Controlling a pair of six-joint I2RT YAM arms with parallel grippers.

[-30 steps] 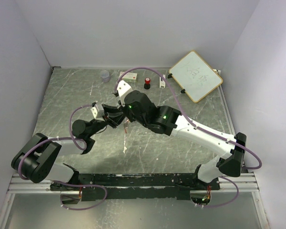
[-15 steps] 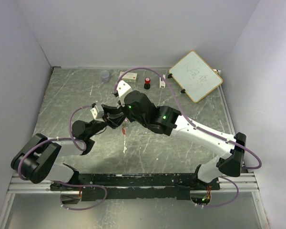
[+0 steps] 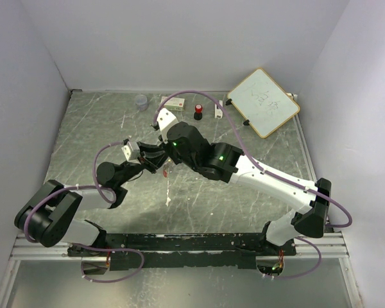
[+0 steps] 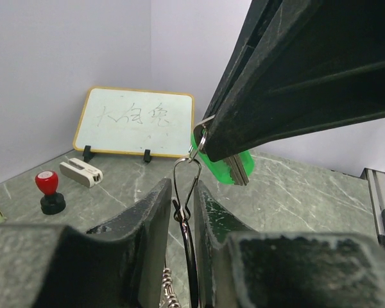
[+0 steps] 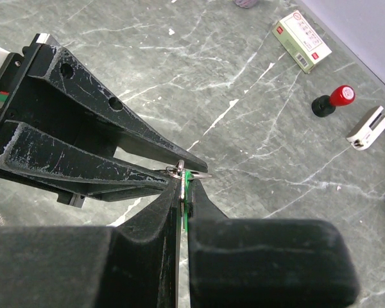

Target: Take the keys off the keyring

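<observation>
In the left wrist view my left gripper (image 4: 183, 192) is closing on the thin wire keyring (image 4: 187, 179), which stands up between its fingers. My right gripper (image 5: 186, 183) reaches in from the upper right and is shut on the green key (image 4: 230, 165), which hangs on the ring's top loop. In the right wrist view the green key (image 5: 188, 186) shows as a thin edge between the fingers, with the keyring (image 5: 177, 169) at their tips. In the top view both grippers meet at mid-table, the left gripper (image 3: 149, 167) (image 3: 156, 156) and the right gripper. A small red speck (image 3: 165, 172) hangs below them; I cannot tell whether it is the red key.
A whiteboard (image 3: 263, 101) leans at the back right. A black knob with a red top (image 3: 198, 112), a white block (image 3: 218, 113), a small box (image 3: 176, 102) and a clear cup (image 3: 141, 101) stand along the back edge. White walls close in three sides.
Both grippers, still joined at the keyring, have stayed in place. The right grip has not changed; the left gripper has closed further.
</observation>
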